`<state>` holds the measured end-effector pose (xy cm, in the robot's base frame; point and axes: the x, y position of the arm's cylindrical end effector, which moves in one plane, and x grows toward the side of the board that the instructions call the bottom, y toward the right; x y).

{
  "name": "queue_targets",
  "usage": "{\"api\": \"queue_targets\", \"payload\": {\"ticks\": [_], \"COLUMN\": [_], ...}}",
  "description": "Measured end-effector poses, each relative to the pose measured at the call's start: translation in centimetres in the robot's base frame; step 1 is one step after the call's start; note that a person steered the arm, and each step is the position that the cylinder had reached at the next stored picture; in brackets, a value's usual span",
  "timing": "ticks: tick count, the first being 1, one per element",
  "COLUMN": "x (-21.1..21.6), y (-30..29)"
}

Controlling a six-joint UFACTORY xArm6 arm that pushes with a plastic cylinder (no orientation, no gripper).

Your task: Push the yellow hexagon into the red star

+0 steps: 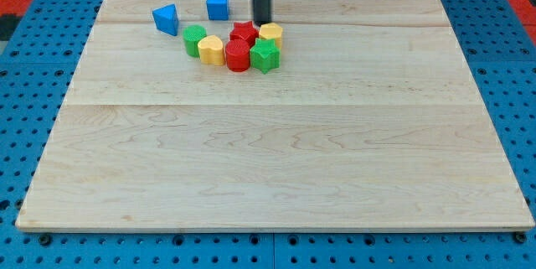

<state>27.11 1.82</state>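
Note:
The yellow hexagon (271, 33) sits near the view's top, touching the right side of the red star (244, 32). My tip (262, 20) is just above the gap between them, at the hexagon's upper left edge. A red round block (238, 55) lies below the star. A green star-like block (265, 54) lies below the hexagon. A yellow rounded block (211, 50) and a green block (195, 40) sit to the left in the same cluster.
A blue cube (218, 5) and a blue triangular block (167, 19) lie at the upper left of the wooden board (276, 160). The board rests on a blue pegboard (25, 93).

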Motion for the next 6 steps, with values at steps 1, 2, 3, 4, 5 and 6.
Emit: {"api": "queue_targets", "payload": {"ticks": [1, 2, 3, 4, 5, 6], "x": [3.5, 4.8, 4.7, 4.6, 4.5, 5.0], "y": [2.7, -2.0, -6.7, -7.6, -12.2, -12.2]}}
